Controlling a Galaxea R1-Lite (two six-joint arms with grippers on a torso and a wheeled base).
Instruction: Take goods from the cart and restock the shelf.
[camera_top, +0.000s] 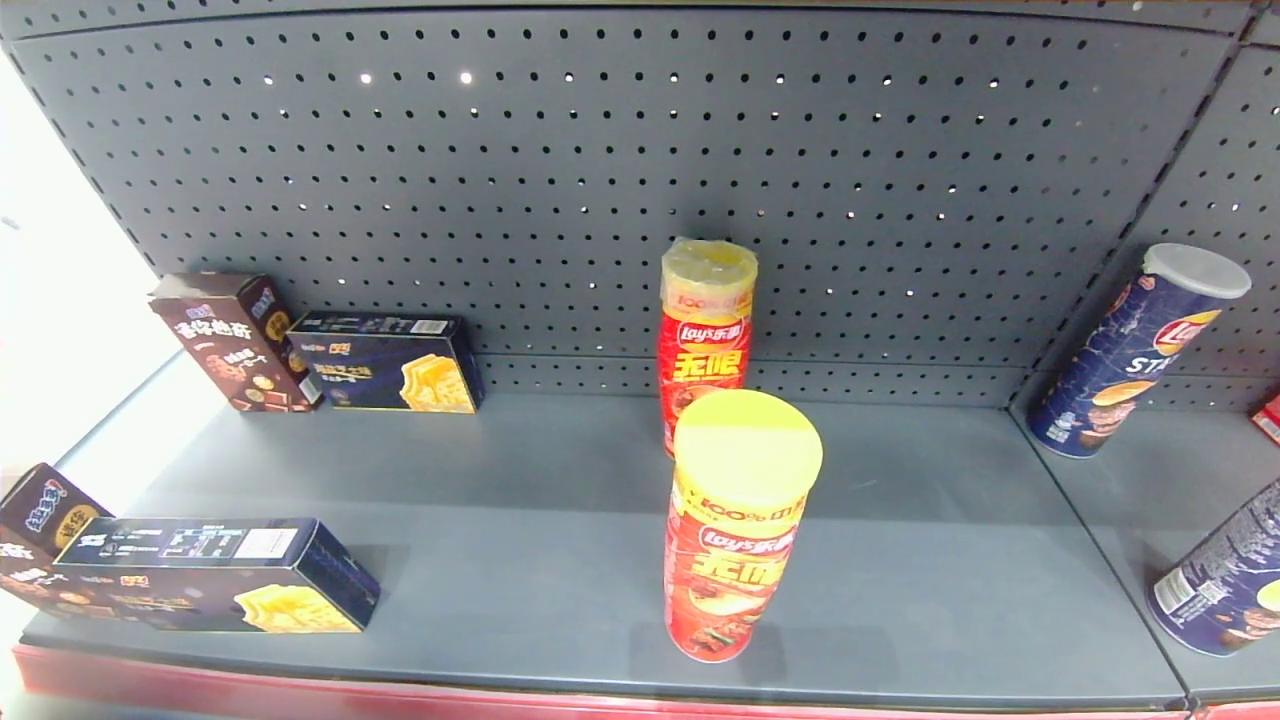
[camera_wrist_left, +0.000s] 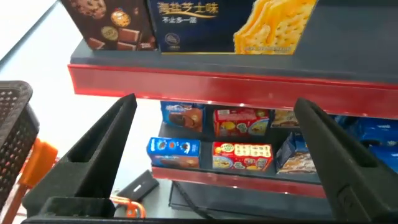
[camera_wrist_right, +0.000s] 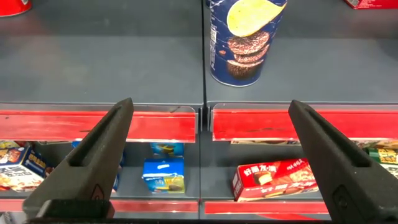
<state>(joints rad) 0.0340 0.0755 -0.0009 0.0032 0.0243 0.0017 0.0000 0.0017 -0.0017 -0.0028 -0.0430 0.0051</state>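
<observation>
Red can, head view: the red can (camera_top: 735, 540) stands tall near the front edge of the shelf (camera_top: 500, 560); a careless arm could likely tip it off.
Box, head view: the front brown box at the shelf's left end is cut off.
Left gripper, left wrist view: the left gripper (camera_wrist_left: 214, 106) is spread wide and empty, below the shelf's front edge.
Basket, left wrist view: the basket (camera_wrist_left: 12, 143) beside the shelf is cut off; its contents cannot be told.
Right gripper, right wrist view: the right gripper (camera_wrist_right: 210, 104) is spread wide and empty, before the shelf's front edge.
Blue can, right wrist view: the blue can (camera_wrist_right: 244, 40) is just behind that edge, at risk from a hasty reach.
</observation>
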